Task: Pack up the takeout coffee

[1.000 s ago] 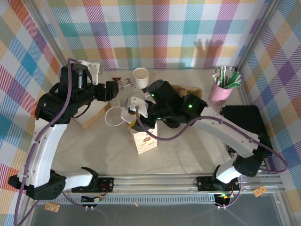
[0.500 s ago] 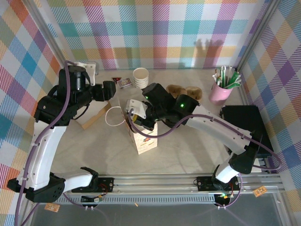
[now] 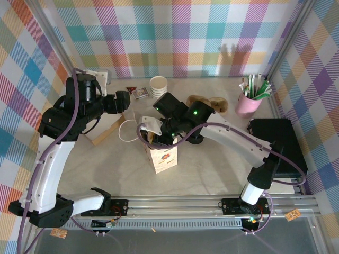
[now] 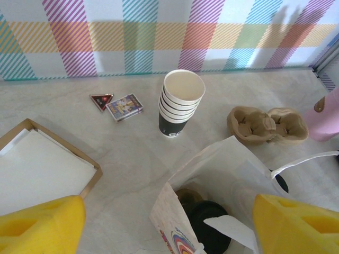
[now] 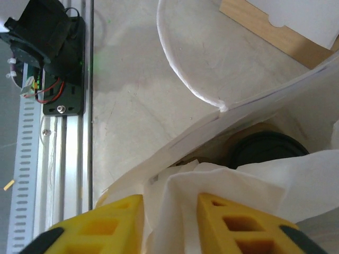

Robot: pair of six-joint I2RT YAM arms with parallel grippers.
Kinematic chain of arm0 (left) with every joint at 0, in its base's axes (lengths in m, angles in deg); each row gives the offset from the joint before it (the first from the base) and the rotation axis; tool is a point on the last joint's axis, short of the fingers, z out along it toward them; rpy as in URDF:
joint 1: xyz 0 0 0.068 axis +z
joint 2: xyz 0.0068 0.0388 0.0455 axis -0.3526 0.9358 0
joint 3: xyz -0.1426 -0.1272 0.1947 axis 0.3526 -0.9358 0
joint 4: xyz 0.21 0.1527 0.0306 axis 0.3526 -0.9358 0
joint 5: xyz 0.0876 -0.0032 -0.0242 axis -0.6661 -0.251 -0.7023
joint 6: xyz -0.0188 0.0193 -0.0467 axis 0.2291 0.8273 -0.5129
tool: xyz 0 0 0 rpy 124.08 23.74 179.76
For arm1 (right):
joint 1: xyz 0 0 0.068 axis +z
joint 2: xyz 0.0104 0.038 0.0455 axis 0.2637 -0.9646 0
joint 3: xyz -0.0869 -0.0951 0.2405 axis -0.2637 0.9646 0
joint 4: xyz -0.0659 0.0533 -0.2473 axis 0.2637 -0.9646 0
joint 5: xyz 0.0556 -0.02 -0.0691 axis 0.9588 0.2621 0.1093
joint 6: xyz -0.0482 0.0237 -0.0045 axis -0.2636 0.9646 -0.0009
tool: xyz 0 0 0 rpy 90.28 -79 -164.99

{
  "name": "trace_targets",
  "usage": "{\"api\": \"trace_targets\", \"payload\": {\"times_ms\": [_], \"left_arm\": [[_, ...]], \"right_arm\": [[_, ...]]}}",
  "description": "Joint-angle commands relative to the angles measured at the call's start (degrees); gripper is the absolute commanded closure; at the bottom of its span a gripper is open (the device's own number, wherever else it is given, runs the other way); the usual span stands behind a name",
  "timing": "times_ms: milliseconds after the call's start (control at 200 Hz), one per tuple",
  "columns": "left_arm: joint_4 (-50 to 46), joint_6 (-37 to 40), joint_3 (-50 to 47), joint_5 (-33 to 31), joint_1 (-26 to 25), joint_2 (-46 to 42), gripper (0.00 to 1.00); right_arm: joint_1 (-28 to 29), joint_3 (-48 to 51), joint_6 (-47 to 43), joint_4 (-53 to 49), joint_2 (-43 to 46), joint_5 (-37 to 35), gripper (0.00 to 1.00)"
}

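Takeout coffee (image 5: 265,151): black lid visible down inside the white paper bag (image 3: 163,157); cup wall hidden. The bag stands upright at the middle of the desk (image 3: 212,172).

Right pincer (image 5: 169,203): at the bag's mouth, on its 11 o'clock side. Jaws are narrowly apart with white paper lying between them. Whether that paper is pinched cannot be told.

Left pincer (image 4: 169,222): jaws wide, empty, hovering at 10 o'clock of the bag.

Change over the last second: the right wrist has swung round and dipped lower over the mouth. The left arm has barely moved. The bag sits in much the same place.

Reading: the coffee looks already packed; tidying the bag's mouth and withdrawing probably remain.

Also present: stack of lidless cups (image 4: 181,103), 12 o'clock of the bag.
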Motion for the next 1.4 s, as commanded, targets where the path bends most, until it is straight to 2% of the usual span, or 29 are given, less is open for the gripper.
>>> {"api": "trace_targets", "payload": {"times_ms": [0, 155, 310, 520, 725, 940, 1020, 1110, 1220, 1270, 1395], "left_arm": [[-0.12, 1.23, 1.38, -0.06, 0.45, 0.28, 0.18], [0.76, 1.24, 1.07, -4.22, 0.63, -0.43, 0.16], [4.62, 0.79, -2.17, -12.58, 0.82, -3.52, 0.15], [11.18, 0.79, -10.08, -24.69, 0.97, -9.64, 0.14], [15.65, 1.49, -17.43, -33.5, 1.23, -14.19, 0.14], [16.15, 2.05, -19.69, -33.49, 1.45, -14.46, 0.14], [16.64, 1.66, -20.53, -32.49, 1.5, -14.63, 0.14], [17.06, 1.89, -21.02, -29.95, 1.5, -14.58, 0.16], [16.09, 1.23, -20.79, -29.56, 1.52, -13.87, 0.16], [15.71, 1.05, -20.48, -29.6, 1.5, -13.58, 0.16], [14.87, 0.75, -21.01, -30.05, 1.5, -13.51, 0.16]], "right_arm": [[-0.23, -2.55, -0.39, -1.99, 0.69, 2.16, 0.61], [-0.45, -3.53, 0.83, -0.79, 2.49, 1.12, 0.36], [-1.18, -3.97, 2.13, -0.68, 4.84, 0.69, 0.15], [-4.35, -1.43, 5.42, 3.6, 10.85, 2.6, 0.02], [-11.0, 6.02, 12.92, 16.57, 20.23, 3.31, 0.01], [-22.82, 13.57, 20.72, 23.86, 27.52, 7.22, 0.01], [-25.92, 14.21, 22.96, 22.68, 27.99, 10.13, 0.0], [-26.24, 11.43, 18.85, 17.86, 26.14, 16.05, 0.1], [-25.0, 2.44, 15.5, 4.61, 18.75, 20.46, 0.22], [-23.29, -0.23, 13.68, 0.68, 16.41, 20.18, 0.25], [-20.81, -0.24, 12.69, -1.13, 14.8, 17.02, 0.24]]}}
